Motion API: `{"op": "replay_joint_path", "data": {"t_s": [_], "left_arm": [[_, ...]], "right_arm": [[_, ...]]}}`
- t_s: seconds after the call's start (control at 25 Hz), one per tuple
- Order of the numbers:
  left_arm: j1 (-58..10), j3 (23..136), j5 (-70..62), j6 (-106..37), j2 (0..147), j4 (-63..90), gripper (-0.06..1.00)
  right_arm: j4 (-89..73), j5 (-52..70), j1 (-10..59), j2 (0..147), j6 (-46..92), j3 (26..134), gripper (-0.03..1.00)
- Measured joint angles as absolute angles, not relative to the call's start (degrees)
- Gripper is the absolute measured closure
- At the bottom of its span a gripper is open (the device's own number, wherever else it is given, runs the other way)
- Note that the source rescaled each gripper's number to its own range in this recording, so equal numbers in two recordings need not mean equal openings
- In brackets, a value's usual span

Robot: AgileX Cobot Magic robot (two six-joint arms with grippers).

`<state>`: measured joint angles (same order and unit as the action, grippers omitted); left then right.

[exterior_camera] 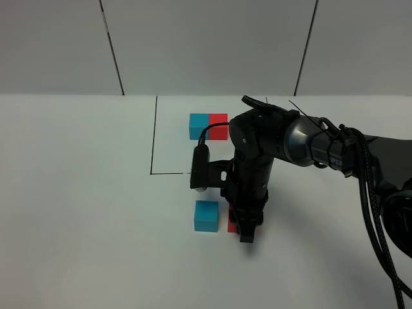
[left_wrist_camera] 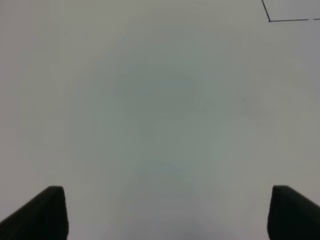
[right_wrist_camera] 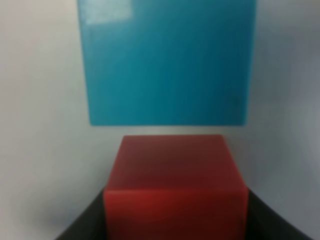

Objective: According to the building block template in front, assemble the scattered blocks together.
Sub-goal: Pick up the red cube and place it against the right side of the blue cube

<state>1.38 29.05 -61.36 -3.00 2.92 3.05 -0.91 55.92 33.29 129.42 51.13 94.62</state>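
The right end effector [exterior_camera: 247,230] is closed narrowly on the red block [right_wrist_camera: 175,185], which is clamped by its two side faces between the dark fingers [right_wrist_camera: 82,227]. The face turned toward the cyan block [exterior_camera: 206,215] is thereby left free for joining. The red block rests on the surface [exterior_camera: 77,193], though most of it is hidden by the arm in the high view.

A thin strip of white surface is seen between the two blocks in the right wrist view, so they lie just beside each other but are not yet touching. The red block is held on the right of the cyan one, and the two look squarely lined up, face to face. This matches the template [exterior_camera: 208,126], which is set farther back inside the corner of a black line [exterior_camera: 154,135], with its cyan half on the left and its red half on the right.

The task is judged to be close to its end: only the small gap has to be closed with a straight push, and a skewed push could turn the loose cyan block.

The left end effector [left_wrist_camera: 170,215] is spread wide over bare surface and holds nothing; it is kept well clear, presumably so that the working arm is not hindered.
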Motion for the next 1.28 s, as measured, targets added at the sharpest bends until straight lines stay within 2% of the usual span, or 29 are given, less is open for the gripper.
{"op": "replay_joint_path", "data": {"t_s": [1.28], "left_arm": [[1.4, 29.1, -61.4, -3.0, 2.9, 3.1, 0.25]], "right_arm": [[-5.1, 53.3, 33.2, 129.8, 52.3, 94.7, 0.96]]}}
